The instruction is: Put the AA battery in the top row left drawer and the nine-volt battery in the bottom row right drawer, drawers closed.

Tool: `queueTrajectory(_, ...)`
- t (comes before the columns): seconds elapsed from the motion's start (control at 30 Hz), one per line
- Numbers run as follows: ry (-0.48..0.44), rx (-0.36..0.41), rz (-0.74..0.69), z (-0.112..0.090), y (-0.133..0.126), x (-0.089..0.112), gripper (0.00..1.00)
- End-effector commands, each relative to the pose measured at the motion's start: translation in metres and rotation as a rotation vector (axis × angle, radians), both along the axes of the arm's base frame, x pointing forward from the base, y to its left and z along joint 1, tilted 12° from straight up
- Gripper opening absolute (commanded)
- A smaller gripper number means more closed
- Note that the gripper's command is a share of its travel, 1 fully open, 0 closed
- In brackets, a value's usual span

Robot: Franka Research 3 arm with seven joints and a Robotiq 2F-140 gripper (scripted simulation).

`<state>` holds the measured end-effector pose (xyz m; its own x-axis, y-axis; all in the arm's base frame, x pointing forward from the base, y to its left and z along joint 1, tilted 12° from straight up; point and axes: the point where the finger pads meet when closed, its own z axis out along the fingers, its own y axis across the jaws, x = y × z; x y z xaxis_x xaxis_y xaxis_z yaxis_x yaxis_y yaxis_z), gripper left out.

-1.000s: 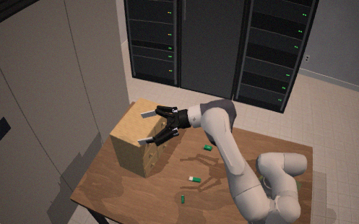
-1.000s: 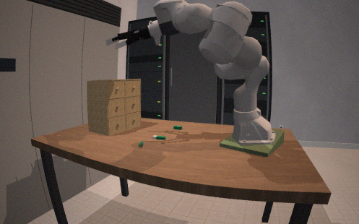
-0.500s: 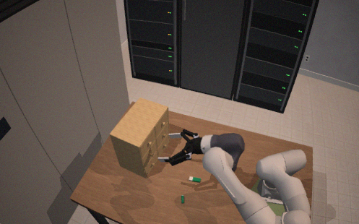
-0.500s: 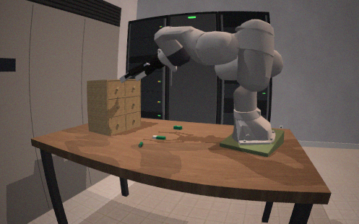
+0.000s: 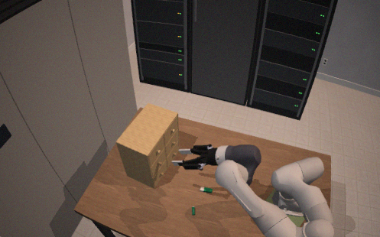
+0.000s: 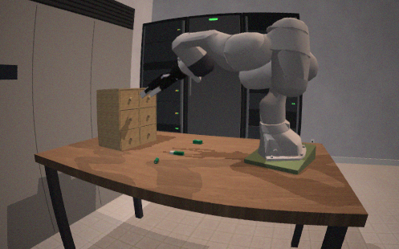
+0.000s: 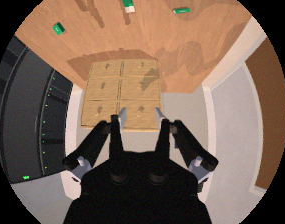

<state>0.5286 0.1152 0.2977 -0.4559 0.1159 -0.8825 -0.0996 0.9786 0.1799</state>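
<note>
The small wooden chest stands at the table's far left, and all its drawers look pushed in. It also shows in the exterior view and in the wrist view. My gripper is tilted downward just in front of the chest's top row. Its fingers are partly apart with nothing between them. A small green cylinder, likely the AA battery, lies on the table, also seen in the top view. A green block, likely the nine-volt battery, lies further back.
A green-and-white elongated item lies on the table between the two batteries. The arm's base sits on a green plate at the right. A grey cabinet wall stands close behind the chest.
</note>
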Motion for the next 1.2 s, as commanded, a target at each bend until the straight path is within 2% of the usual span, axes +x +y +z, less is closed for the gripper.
queueTrajectory(0.0,0.003,0.017,-0.020,0.000,-0.004,-0.001,0.20)
queueTrajectory(0.6,0.003,0.016,-0.020,0.000,-0.003,0.003,0.20)
queueTrajectory(0.8,0.003,0.016,-0.020,-0.003,-0.002,0.015,0.20)
queueTrajectory(1.07,0.003,0.016,-0.020,-0.010,0.002,0.041,0.20)
queueTrajectory(1.17,0.003,0.016,-0.020,-0.010,0.002,0.044,0.20)
